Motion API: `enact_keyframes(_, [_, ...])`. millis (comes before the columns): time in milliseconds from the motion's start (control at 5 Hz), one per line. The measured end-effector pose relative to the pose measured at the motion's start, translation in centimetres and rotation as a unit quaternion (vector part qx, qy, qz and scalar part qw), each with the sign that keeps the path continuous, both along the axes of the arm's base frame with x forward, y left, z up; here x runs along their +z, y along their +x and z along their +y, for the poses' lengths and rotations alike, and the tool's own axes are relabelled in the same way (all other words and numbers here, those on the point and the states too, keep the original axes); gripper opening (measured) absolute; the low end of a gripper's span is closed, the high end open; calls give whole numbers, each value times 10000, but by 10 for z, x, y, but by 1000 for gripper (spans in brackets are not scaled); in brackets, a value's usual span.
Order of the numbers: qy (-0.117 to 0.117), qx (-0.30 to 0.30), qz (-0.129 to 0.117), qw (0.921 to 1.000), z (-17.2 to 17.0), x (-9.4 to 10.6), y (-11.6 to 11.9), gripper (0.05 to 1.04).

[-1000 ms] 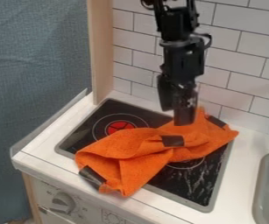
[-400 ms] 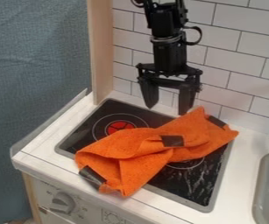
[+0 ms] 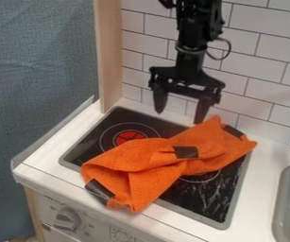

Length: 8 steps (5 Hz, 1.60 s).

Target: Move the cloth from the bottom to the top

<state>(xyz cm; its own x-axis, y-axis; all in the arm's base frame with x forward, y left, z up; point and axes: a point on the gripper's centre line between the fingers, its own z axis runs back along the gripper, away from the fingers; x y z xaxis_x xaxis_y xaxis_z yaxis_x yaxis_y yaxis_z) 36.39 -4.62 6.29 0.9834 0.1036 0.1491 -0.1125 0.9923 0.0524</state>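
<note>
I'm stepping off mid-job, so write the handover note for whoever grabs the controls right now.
Gripper: open and empty, fingers pointing down at the back of the cooktop, by the cloth's upper end.
Cloth: bunched diagonally across the cooktop, its lower end over the front rim, its upper end at the back right. The red burner ring is partly uncovered.
Done: the upper end lies at the back.
Left: the lower end lies at the front, so it probably needs gripping and bringing up.
</note>
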Motion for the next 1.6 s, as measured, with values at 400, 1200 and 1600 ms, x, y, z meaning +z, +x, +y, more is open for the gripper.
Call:
enact_keyframes(400, [-283, 1436, 35, 9892, -11, -26, 2, 998])
enact_keyframes(1200, [-589, 2440, 242, 9677, -12, -90, 11, 998])
enact_keyframes(1600, [-364, 1966, 200, 9796, -8, -90, 23, 998])
